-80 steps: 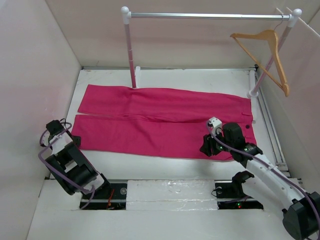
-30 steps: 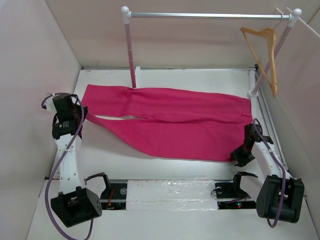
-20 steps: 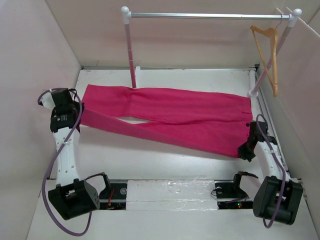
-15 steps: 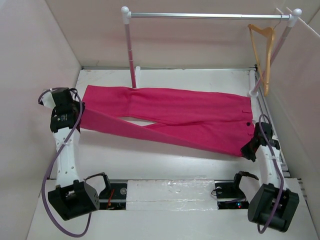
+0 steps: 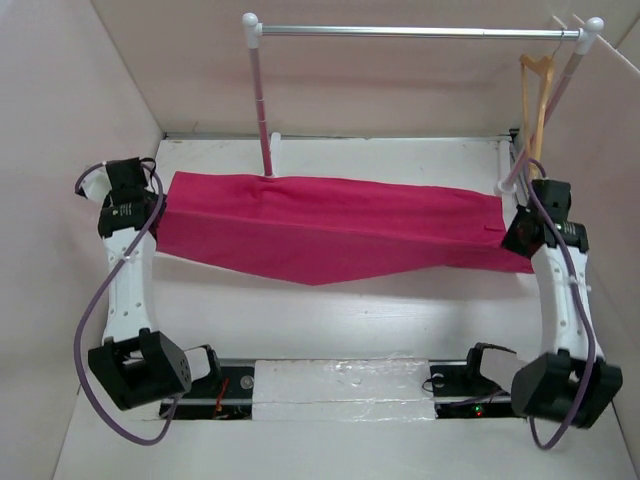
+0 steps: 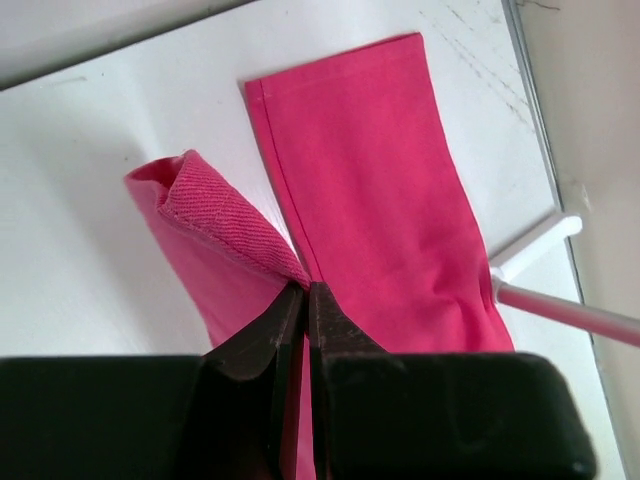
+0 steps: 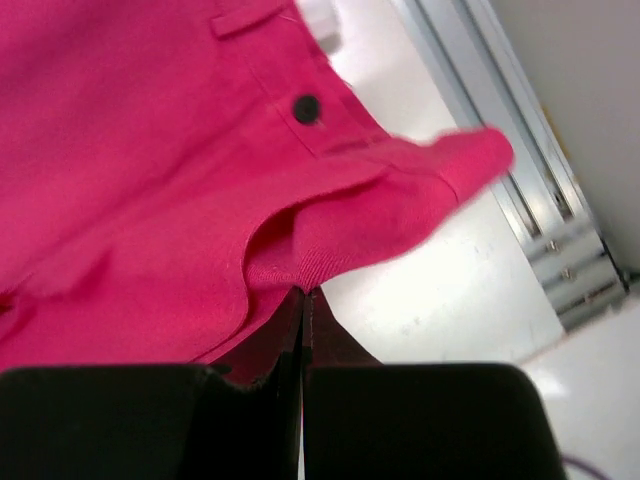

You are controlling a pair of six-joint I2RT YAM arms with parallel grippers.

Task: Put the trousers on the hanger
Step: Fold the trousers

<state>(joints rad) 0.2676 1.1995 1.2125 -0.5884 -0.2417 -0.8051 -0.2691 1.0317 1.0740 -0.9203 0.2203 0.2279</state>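
The magenta-pink trousers (image 5: 330, 225) stretch across the table, their near leg raised and folded over the far one. My left gripper (image 5: 160, 212) is shut on the near leg's hem (image 6: 235, 235) at the left end. My right gripper (image 5: 520, 238) is shut on the waistband edge (image 7: 330, 250) at the right end, just below the dark button (image 7: 306, 108). The far leg (image 6: 380, 220) lies flat under the left wrist camera. The tan wooden hanger (image 5: 538, 100) hangs edge-on from the rail's right end, above and behind my right gripper.
A silver rail (image 5: 415, 32) on white posts (image 5: 262, 110) spans the back of the table; one post foot (image 6: 535, 240) sits beside the far leg. A metal track (image 7: 500, 130) runs along the right edge. White walls enclose the sides.
Both grippers have lifted and carried the near leg away from me, folding it over the far leg. The right gripper has shut on the waistband. The hanger has swung edge-on.
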